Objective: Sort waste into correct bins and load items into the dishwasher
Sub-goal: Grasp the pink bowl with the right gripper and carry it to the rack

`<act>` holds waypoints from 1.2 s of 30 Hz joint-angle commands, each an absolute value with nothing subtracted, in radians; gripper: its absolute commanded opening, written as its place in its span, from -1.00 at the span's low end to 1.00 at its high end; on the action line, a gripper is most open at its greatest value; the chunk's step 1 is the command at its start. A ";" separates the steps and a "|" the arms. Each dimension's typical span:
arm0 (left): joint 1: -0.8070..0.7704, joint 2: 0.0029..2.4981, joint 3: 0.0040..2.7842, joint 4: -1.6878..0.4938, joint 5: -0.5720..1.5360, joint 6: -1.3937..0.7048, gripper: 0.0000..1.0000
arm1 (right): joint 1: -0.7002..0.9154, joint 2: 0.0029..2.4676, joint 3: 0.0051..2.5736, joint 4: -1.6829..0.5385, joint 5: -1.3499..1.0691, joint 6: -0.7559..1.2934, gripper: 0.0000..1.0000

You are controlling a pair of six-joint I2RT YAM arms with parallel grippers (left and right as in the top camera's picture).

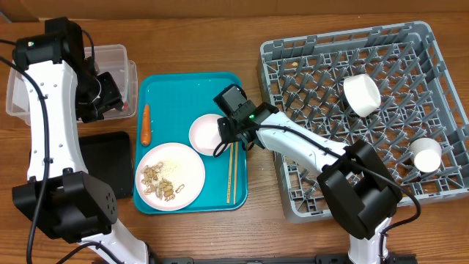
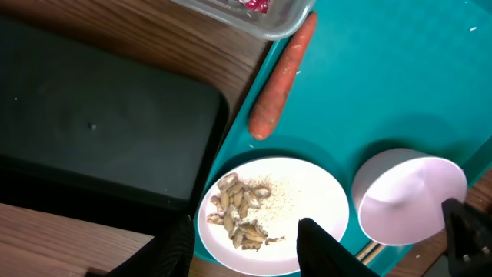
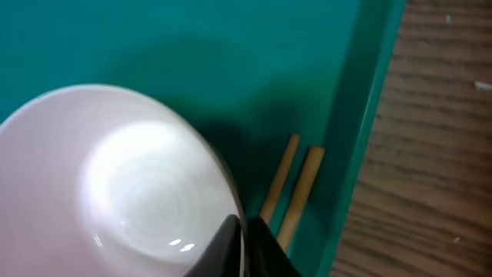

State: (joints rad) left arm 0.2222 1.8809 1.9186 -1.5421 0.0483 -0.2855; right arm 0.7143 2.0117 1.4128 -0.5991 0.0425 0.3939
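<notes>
My right gripper (image 1: 233, 136) (image 3: 243, 245) is shut on the right rim of a pale-pink bowl (image 1: 205, 134) (image 3: 115, 185) on the teal tray, beside the wooden chopsticks (image 1: 231, 172) (image 3: 296, 192). My left gripper (image 1: 111, 99) (image 2: 246, 252) is open and empty, held above the tray's left edge by the clear tub (image 1: 110, 55) (image 2: 261, 23). Something red (image 2: 254, 4) lies in the tub. The orange carrot (image 1: 145, 123) (image 2: 282, 75) lies on the teal tray. A white plate (image 1: 187, 165) (image 2: 323, 192) holds beige food scraps (image 1: 160, 183) (image 2: 240, 215). The white paper wad is out of view.
The flat black tray (image 1: 106, 161) (image 2: 92, 123) lies left of the teal serving tray (image 1: 190, 84). The grey dish rack (image 1: 308, 88) at right holds a white bowl (image 1: 362, 94) and a small white cup (image 1: 426, 154).
</notes>
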 commanded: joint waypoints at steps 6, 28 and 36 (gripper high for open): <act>0.215 1.863 1.938 -1.544 0.052 -0.292 -0.08 | 0.710 1.916 1.432 -0.616 0.202 0.393 -0.92; 0.215 1.863 1.938 -1.536 0.053 -0.285 -0.08 | 0.324 1.758 1.571 -0.704 1.445 0.187 -0.92; 0.215 1.863 1.938 -1.534 0.096 -0.285 -0.08 | 0.327 2.021 1.571 -0.674 1.444 0.176 -0.92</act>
State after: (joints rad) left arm 0.2222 1.8809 1.9186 -1.5375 0.0612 -0.2855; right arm 0.3119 1.9511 1.5761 -0.6807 1.4036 0.1616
